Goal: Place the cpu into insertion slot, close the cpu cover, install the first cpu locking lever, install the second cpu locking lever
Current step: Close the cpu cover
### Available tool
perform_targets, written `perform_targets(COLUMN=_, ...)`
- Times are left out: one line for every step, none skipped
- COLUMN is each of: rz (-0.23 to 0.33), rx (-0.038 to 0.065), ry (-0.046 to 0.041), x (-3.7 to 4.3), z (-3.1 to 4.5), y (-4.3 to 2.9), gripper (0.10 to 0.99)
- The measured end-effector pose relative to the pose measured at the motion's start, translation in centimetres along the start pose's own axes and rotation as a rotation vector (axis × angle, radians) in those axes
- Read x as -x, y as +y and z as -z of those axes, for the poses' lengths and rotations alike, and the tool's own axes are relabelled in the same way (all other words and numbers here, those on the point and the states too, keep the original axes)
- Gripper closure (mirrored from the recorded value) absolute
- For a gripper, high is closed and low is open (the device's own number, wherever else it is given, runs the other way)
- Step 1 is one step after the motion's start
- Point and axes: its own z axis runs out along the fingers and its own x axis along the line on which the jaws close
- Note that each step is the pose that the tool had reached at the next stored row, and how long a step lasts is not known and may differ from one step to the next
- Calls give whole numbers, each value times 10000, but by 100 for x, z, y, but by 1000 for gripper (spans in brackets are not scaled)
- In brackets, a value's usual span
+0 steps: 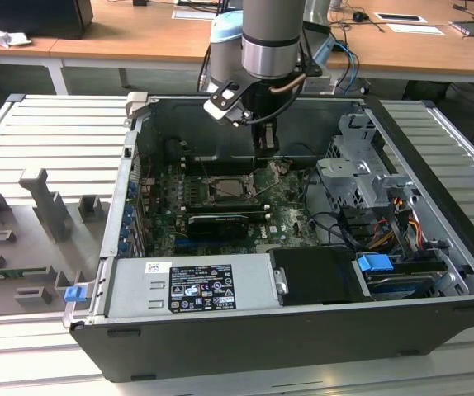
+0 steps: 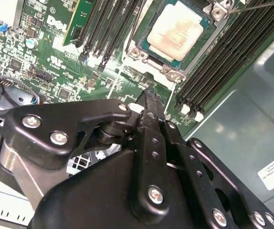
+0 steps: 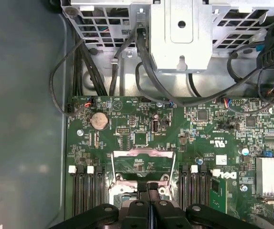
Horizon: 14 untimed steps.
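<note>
The cpu (image 2: pixel 175 33), with its pale square top, lies in the insertion slot (image 2: pixel 136 51) on the green motherboard (image 3: pixel 199 129). In the exterior view the insertion slot (image 1: pixel 225 189) sits mid-board inside the open computer case. The cpu cover (image 3: pixel 144 153), a thin silvery frame with a square window, is swung open away from the slot. My gripper (image 3: pixel 149 191) is shut with nothing visible between its black fingers, and its tip is at the cover's slot-side edge. My gripper (image 2: pixel 149 98) is just beside the slot, and my gripper (image 1: pixel 266 140) hangs behind it. A thin wire lever (image 2: pixel 263 5) stands loose by the slot's corner.
Long black memory slots (image 2: pixel 223 57) flank the socket on both sides. Black cables (image 3: pixel 142 62) run to a metal drive cage (image 1: pixel 357 169). A power supply (image 1: pixel 191 285) fills the case's front. A heatsink (image 3: pixel 273 174) sits near the slots. Grey fixtures (image 1: pixel 47 202) stand outside the case.
</note>
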Motion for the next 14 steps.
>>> perform_targets(rz=0, rx=0, ry=0, x=0, z=0, y=5, gripper=980)
perform_targets(rz=-1, rx=0, ry=0, x=0, z=-1, y=20, gripper=980)
perform_targets(rz=0, rx=0, ry=-3, x=0, z=-3, y=44, gripper=980)
perform_targets(rz=0, rx=1, ry=-8, x=0, z=-4, y=55, gripper=980)
perform_targets(rz=0, rx=-1, ry=-9, x=0, z=-5, y=74, gripper=980)
perform_targets(rz=1, rx=-1, ry=-10, x=0, z=-6, y=94, gripper=980)
perform_targets(rz=1, rx=-2, ry=-10, x=0, z=-7, y=105, gripper=980)
perform_targets(rz=-1, rx=-5, ry=-10, x=1, z=-9, y=144, gripper=980)
perform_targets(rz=1, rx=-25, ry=-9, x=1, z=-13, y=212, gripper=980)
perform_targets(rz=-1, rx=-50, ry=-9, x=1, z=-18, y=262, gripper=980)
perform_targets(rz=1, rx=-56, ry=-9, x=1, z=-21, y=282, gripper=980)
perform_targets(rz=3, rx=-58, ry=-9, x=1, z=-27, y=295, gripper=980)
perform_targets(rz=10, rx=-59, ry=-9, x=1, z=-36, y=312, gripper=980)
perform_targets(rz=20, rx=-59, ry=-8, x=1, z=-42, y=327, gripper=980)
